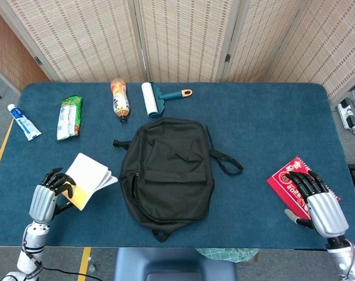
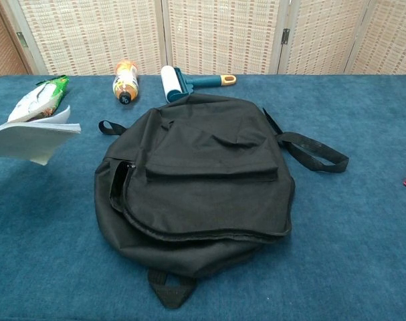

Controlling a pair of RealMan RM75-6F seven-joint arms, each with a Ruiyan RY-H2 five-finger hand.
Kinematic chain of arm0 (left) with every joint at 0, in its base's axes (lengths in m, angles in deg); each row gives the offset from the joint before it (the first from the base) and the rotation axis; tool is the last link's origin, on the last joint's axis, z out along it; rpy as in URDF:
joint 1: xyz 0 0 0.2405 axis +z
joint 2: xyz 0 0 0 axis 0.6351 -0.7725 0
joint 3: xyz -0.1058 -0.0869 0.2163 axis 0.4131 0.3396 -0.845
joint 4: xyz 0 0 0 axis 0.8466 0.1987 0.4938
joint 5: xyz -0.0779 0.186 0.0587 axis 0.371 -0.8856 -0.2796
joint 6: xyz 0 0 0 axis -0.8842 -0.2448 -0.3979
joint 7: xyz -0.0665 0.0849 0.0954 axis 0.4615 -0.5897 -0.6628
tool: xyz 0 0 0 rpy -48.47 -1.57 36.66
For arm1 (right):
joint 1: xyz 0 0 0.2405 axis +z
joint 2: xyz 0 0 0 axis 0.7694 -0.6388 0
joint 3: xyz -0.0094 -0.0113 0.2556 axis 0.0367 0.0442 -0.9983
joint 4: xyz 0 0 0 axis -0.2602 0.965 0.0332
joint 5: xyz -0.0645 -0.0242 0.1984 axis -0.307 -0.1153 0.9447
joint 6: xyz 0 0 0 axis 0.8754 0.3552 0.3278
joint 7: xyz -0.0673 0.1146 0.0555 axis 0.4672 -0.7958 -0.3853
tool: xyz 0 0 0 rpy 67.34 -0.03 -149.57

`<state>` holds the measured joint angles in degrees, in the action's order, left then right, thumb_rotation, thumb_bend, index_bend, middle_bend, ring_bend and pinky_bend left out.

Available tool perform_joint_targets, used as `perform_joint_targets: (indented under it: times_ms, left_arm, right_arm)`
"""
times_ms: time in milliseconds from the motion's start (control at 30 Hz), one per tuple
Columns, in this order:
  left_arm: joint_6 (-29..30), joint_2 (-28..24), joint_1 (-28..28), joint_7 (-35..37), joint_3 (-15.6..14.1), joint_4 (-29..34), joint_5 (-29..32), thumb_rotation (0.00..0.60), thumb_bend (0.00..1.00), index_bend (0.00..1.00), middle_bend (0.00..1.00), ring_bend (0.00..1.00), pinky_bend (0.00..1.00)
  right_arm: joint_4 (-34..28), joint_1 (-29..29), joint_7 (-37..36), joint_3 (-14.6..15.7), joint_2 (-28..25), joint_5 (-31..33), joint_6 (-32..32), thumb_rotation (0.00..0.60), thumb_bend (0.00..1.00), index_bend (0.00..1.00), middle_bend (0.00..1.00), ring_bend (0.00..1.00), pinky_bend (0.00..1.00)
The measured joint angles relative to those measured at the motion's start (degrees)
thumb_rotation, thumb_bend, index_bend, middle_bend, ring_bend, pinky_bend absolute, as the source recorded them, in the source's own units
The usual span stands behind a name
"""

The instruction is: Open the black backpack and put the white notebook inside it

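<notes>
**A staged test room, not a home**

I work at a table (image 1: 265, 117) covered edge to edge in blue felt-like cloth, closed off behind by folding woven screens (image 1: 183, 38) in pale frames. Grey floor shows past the edges, with a yellow tape line (image 1: 0, 153) along my left side and a power strip (image 1: 348, 115) with cables on my right. The things laid out don't belong together: toothpaste (image 1: 23, 122), a snack bag (image 1: 68, 117), a drink bottle (image 1: 120, 98), a lint roller (image 1: 155, 98). It reads as a robot lab.

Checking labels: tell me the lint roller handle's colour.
Teal with an orange tip on the lint roller; clearest in the chest view.
</notes>
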<state>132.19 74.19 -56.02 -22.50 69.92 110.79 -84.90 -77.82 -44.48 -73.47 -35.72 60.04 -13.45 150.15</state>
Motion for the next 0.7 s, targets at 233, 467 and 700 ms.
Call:
perform_joint_targets:
  times_ms: [233,467,700]
  left_arm:
    - [5.31,-2.95,0.09,-5.38,-0.04,3.61,-1.77,0.6,0.46,0.77,0.56,0.41,0.26]
    - [8.68,-5.77,-1.13,-11.76,-1.16,7.55,-5.28,0.6,0.46,0.77,0.56,0.41,0.26]
    - [9.78,-7.95,-2.13,-15.01,-1.89,11.41,-7.31,0.6,0.46,0.77,0.56,0.41,0.26]
  right_arm:
    - [-1.72,5.8,3.15,0.6,2.69,-1.0,-10.33,0.6,0.24,0.22,0.19,0.15,0.08]
    - [-2.26,13.31,6.7,0.3,9.42,-1.0,-21.2,0.6,0.23,0.22,0.19,0.15,0.08]
    - [-0.31,19.54,9.25,-0.89,17.57,0.86,-28.44,0.6,0.23,0.22,0.19,0.16,0.08]
